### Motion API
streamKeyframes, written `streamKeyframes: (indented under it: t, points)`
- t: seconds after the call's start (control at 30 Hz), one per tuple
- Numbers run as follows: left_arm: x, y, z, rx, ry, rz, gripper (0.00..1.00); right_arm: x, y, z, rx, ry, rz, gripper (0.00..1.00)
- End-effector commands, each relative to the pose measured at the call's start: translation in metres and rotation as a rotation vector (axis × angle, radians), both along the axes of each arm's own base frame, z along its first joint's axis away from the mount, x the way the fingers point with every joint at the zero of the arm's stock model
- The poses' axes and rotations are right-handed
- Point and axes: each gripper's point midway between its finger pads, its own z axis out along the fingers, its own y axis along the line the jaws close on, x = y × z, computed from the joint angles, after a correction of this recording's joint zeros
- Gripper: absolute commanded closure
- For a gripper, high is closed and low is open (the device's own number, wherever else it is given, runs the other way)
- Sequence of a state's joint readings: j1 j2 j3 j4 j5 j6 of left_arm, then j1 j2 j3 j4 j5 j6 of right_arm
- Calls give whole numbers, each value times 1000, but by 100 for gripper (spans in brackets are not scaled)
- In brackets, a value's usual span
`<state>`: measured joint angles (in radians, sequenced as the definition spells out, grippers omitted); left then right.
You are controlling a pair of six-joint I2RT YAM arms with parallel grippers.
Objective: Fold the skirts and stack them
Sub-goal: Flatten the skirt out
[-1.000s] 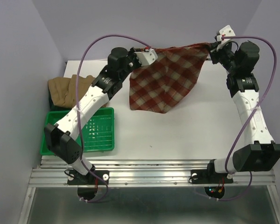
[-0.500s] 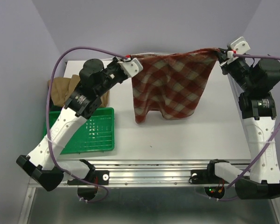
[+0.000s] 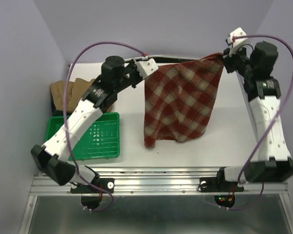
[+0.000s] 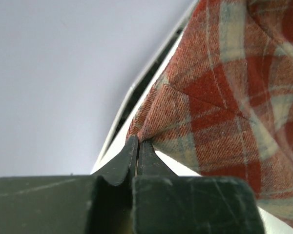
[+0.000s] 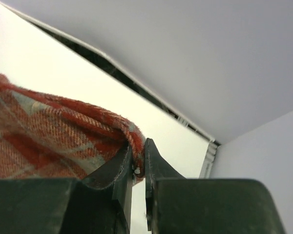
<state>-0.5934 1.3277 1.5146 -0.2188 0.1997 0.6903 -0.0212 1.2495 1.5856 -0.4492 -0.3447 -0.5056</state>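
Lilac walls (image 3: 156, 24); white table (image 3: 185, 151)

- Bright, even, diffuse light from above across the overhead view; sharp throughout.
- Faint soft shadow on the white table (image 3: 224, 146) beneath the plaid skirt (image 3: 178, 102).
- Weave crisp in the left wrist view; fingers (image 4: 117, 168) dark, shaded in both wrist views.

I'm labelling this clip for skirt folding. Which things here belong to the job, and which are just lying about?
Job:
plaid skirt, held up at two corners by left gripper and right gripper
tan skirts, heaped at the far left of the table

Lying about:
green tray, near left
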Motion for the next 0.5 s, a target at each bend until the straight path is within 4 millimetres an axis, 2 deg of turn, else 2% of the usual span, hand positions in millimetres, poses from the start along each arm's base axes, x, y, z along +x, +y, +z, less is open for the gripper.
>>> streamKeyframes:
  t: [0.0, 0.03, 0.07, 0.1, 0.13, 0.17, 0.2, 0.23, 0.27, 0.3, 0.33, 0.4, 0.43, 0.47]
  points:
    - [78, 33, -43, 45, 114, 252, 100, 76, -64, -45, 41, 162, -270, 91]
    - [93, 35, -48, 37, 135, 277, 100, 92, -61, -52, 78, 190, -259, 80]
    - [125, 38, -56, 3, 172, 333, 94, 119, -53, -61, 141, 228, -228, 41]
    - [141, 41, -60, -15, 188, 363, 85, 129, -48, -66, 181, 254, -210, 29]
    - [155, 49, -58, -39, 194, 422, 77, 136, -44, -75, 218, 307, -202, 24]
    - [170, 57, -26, -102, 148, 466, 70, 144, -42, -78, 239, 327, -199, 17]
    - [185, 60, -54, -102, 229, 500, 53, 156, -40, -78, 264, 337, -192, 13]
    - [192, 68, -51, -119, 237, 514, 36, 156, -40, -88, 265, 377, -193, 10]
    - [194, 69, -51, -118, 257, 512, 2, 156, -41, -94, 251, 390, -196, 8]
    - [192, 68, -52, -113, 269, 501, 2, 153, -42, -96, 235, 393, -194, 8]
    - [186, 62, -56, -109, 285, 456, 2, 149, -42, -122, 222, 451, -195, 8]
    - [169, 56, -71, -107, 322, 399, 2, 137, -41, -141, 196, 490, -187, 9]
    - [161, 54, -81, -101, 343, 375, 2, 129, -39, -173, 195, 566, -185, 10]
    - [148, 53, -98, -87, 384, 353, 2, 124, -40, -187, 207, 603, -179, 12]
